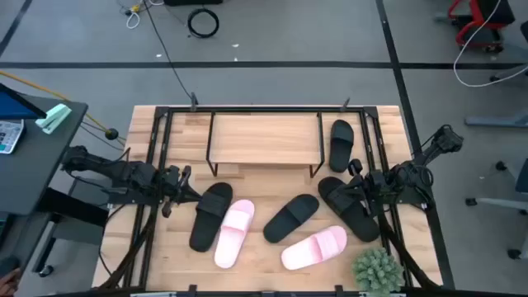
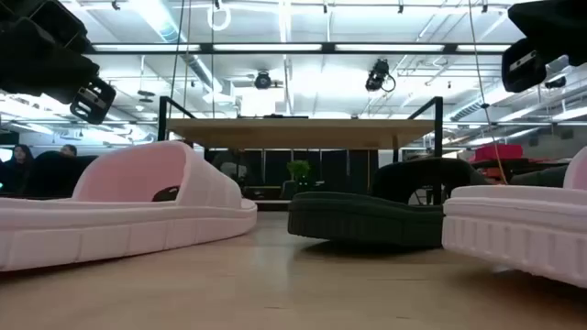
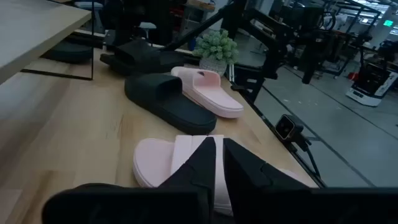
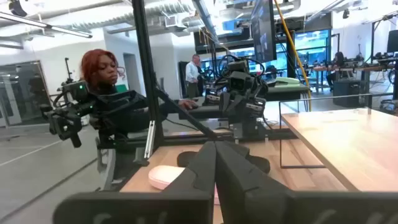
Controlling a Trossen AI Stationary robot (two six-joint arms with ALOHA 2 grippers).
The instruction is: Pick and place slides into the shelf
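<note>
1. Starting at the table's near edge, a spiky green potted plant (image 1: pixel 379 270) stands at the right corner, clear of the working area.
2. Two pale pink rubber slide sandals (image 1: pixel 233 233) (image 1: pixel 314 247) lie flat, soles down, on the light wooden table (image 1: pixel 161 262), so their wide straps stay reachable from above.
3. Three matte black rubber slide sandals lie among them: one (image 1: pixel 210 216) touching the left pink sandal, one (image 1: pixel 291 218) at the centre, one (image 1: pixel 349 208) under the right arm.
4. Left gripper (image 1: pixel 183 188) hangs above the table just beside the left black sandal; its jaws are pressed together, holding nothing. Judged: a ready pose before any pick.
5. Right gripper (image 1: pixel 353 183) mirrors it over the right black sandal, jaws likewise pressed together and empty.
6. The fourth black sandal (image 1: pixel 341 144) lies just beside the right end of the low plank-topped wire-legged shelf (image 1: pixel 264 138). The plank top carries no sandal; placing has seemingly not begun.
</note>
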